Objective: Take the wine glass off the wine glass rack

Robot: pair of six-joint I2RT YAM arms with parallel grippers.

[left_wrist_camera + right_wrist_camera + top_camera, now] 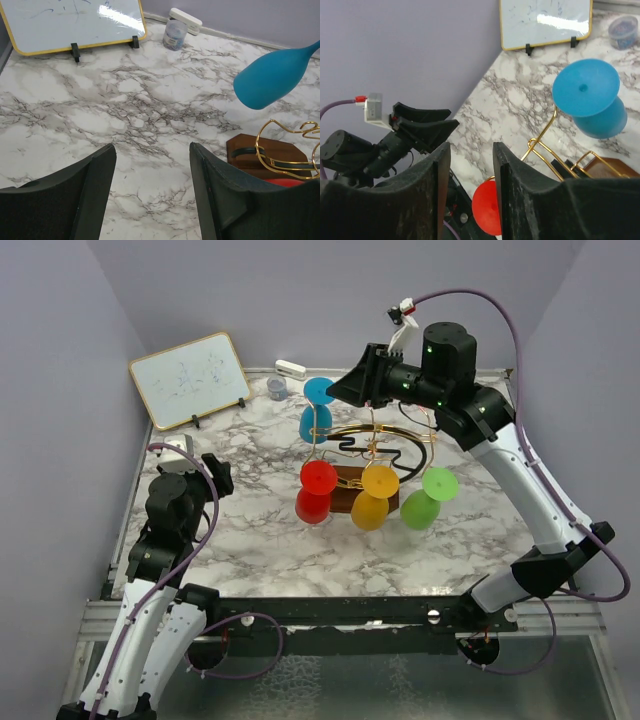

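- Right pincer [470, 155] spread, empty, near blue wine glass [592, 100]: pinch its stem, slide it outward along the rack [372, 445] hook.
- Left pincer [150, 165] spread, idle.

The wine glass rack [372, 450] is gold wire with a black ring and a brown base. On it hang a blue glass [318, 405], a red glass [317, 490], a yellow glass [375, 496] and a green glass [428, 497]. The bench [250, 535] under the rack is white with grey lines.
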